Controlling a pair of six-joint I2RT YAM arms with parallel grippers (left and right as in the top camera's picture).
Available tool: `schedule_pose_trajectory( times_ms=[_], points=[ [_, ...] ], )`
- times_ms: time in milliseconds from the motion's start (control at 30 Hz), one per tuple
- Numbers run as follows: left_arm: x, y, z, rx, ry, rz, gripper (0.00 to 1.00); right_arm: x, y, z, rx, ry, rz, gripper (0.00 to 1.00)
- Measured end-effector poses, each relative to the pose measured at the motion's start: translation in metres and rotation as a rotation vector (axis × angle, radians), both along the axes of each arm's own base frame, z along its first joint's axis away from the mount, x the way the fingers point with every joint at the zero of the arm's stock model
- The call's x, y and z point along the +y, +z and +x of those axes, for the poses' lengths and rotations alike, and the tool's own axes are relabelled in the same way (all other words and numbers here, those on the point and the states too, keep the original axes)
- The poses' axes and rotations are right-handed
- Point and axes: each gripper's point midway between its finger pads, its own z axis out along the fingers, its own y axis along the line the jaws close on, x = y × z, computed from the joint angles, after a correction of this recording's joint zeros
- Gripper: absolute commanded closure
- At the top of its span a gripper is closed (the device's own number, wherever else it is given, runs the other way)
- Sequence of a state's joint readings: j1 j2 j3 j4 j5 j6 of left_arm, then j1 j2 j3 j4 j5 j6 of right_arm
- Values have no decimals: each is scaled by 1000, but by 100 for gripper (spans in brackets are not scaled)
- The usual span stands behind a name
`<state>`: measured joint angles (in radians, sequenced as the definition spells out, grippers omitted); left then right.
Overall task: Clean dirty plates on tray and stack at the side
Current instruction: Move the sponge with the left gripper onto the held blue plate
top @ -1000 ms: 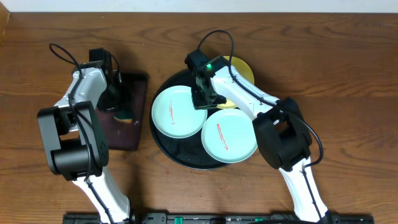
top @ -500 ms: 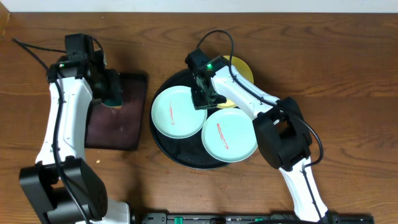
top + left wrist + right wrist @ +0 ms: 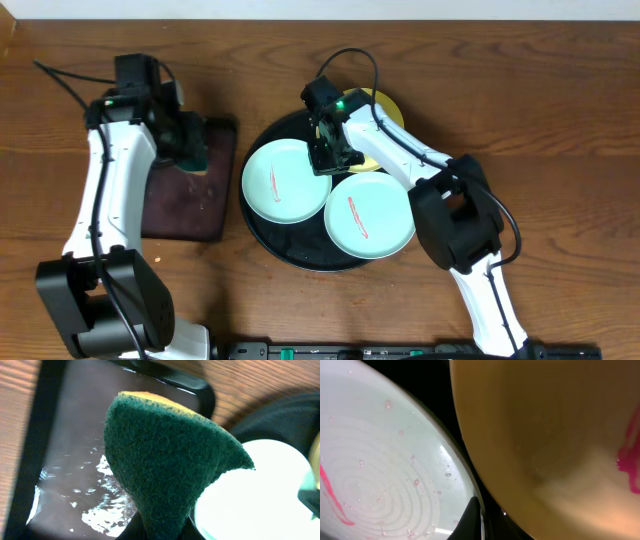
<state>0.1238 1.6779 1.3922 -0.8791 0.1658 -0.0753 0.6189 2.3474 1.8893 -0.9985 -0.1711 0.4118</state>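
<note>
The round black tray [image 3: 262, 232] holds two mint-blue plates, one on its left [image 3: 285, 180] and one at its front right [image 3: 368, 217], each with a red streak. The pale yellow plate [image 3: 388, 112] lies at the tray's far right, partly under my right arm. My right gripper [image 3: 328, 157] is at the left mint plate's edge and looks shut on its rim. In the right wrist view the yellow plate [image 3: 545, 435] fills the right side, close and blurred, and both fingertips show. My left gripper [image 3: 190, 152] is shut on a green sponge [image 3: 170, 460], held above the brown tray.
A rectangular dark-brown tray [image 3: 175, 205], wet with water [image 3: 100, 510], lies left of the black tray. Both arms' cables loop over the far part of the table. The left mint plate also shows in the left wrist view [image 3: 260, 495].
My left arm has swung up and stretched out, lifting the sponge off the brown tray. My right arm has hardly moved.
</note>
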Motion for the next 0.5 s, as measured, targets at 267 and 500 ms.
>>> schedule_pose_trajectory(
  times_ms=[267, 500],
  points=[
    [-65, -13, 2, -5, -62, -73, 92, 0, -1, 0, 26, -11, 40, 99],
    [-103, -44, -4, 6, -47, -115, 93, 1, -1, 0, 27, -11, 43, 99]
  ],
)
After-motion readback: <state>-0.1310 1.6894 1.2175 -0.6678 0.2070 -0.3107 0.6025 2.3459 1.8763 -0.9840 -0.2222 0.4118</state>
